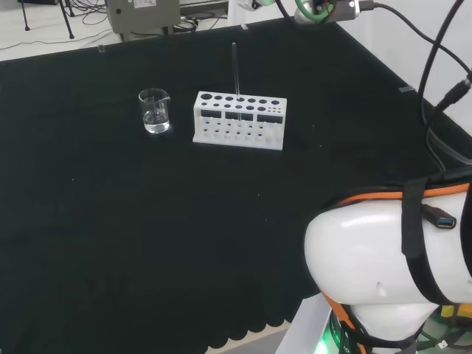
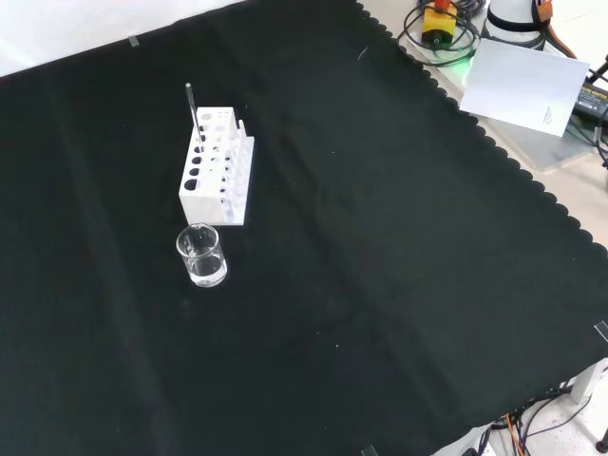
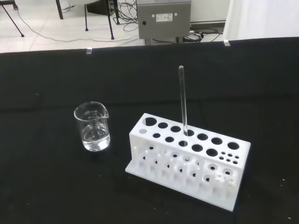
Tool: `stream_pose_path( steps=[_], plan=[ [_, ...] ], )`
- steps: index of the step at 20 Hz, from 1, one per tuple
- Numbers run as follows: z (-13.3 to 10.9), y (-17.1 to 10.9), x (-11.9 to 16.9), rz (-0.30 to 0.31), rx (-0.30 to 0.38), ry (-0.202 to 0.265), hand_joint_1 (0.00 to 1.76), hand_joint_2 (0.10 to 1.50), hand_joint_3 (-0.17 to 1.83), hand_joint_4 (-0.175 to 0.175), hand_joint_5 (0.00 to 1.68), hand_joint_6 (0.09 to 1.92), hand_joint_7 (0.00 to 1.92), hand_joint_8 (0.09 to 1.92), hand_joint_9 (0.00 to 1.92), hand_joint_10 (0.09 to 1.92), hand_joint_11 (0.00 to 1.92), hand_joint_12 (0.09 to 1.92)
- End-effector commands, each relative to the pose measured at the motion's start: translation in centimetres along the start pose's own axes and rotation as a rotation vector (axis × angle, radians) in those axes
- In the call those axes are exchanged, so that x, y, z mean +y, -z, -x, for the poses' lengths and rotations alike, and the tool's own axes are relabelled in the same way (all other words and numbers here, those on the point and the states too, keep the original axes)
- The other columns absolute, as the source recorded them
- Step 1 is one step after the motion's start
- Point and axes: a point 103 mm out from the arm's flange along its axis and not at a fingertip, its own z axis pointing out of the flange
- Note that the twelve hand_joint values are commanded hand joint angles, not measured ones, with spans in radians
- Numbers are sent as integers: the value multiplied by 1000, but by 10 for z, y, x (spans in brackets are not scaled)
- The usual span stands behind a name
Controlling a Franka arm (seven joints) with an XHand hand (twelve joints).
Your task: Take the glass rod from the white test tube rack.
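A thin glass rod [image 3: 182, 100] stood upright in a hole near the middle of the white test tube rack [image 3: 189, 158], its lower end hidden inside the rack. In the head view the rod [image 1: 235, 70] was faint against the dark cloth. The rack [image 1: 240, 119] sat on the black-covered desk [image 1: 110, 221]. Just beside it, apart from it, stood a small clear beaker [image 3: 93, 126]; it held some clear liquid. The state of the hand could not be told. The arm's white link [image 1: 376, 258] was cut off at the head view's lower right.
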Motion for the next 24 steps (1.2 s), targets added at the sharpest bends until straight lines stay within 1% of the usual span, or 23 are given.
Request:
stream_pose_path(
  steps=[1,2,5,6,12,14,15,17,20,23,24],
  plan=[
    [15,-7,-8,-6,76,6,655,861,396,-132,50,87,0,729,113,840,88,1425],
    [14,-9,-6,-14,84,6,653,859,400,-132,50,87,0,748,113,844,88,1426],
    [11,-14,6,-46,46,3,648,856,408,-132,50,87,3,781,129,855,88,1428],
    [13,-16,11,-52,46,1,647,856,410,-132,50,87,6,788,135,858,89,1428],
    [15,-17,49,-41,57,1,645,849,426,-131,54,87,15,843,156,862,94,1431],
    [17,-21,64,-48,56,14,645,848,429,-131,58,87,23,850,172,867,103,1434],
    [14,-23,71,-31,67,50,645,848,430,-131,61,87,28,853,184,869,111,1434],
    [16,-27,85,-35,83,60,645,846,433,-131,69,87,41,861,211,872,132,1433],
    [18,-33,113,-61,69,41,646,846,437,-131,81,87,59,870,247,877,150,1430],
    [23,-39,136,-65,79,15,646,846,440,-130,88,87,67,873,269,879,156,1426],
    [24,-41,142,-61,70,11,646,846,441,-130,90,87,69,874,275,879,157,1425]
  ],
)
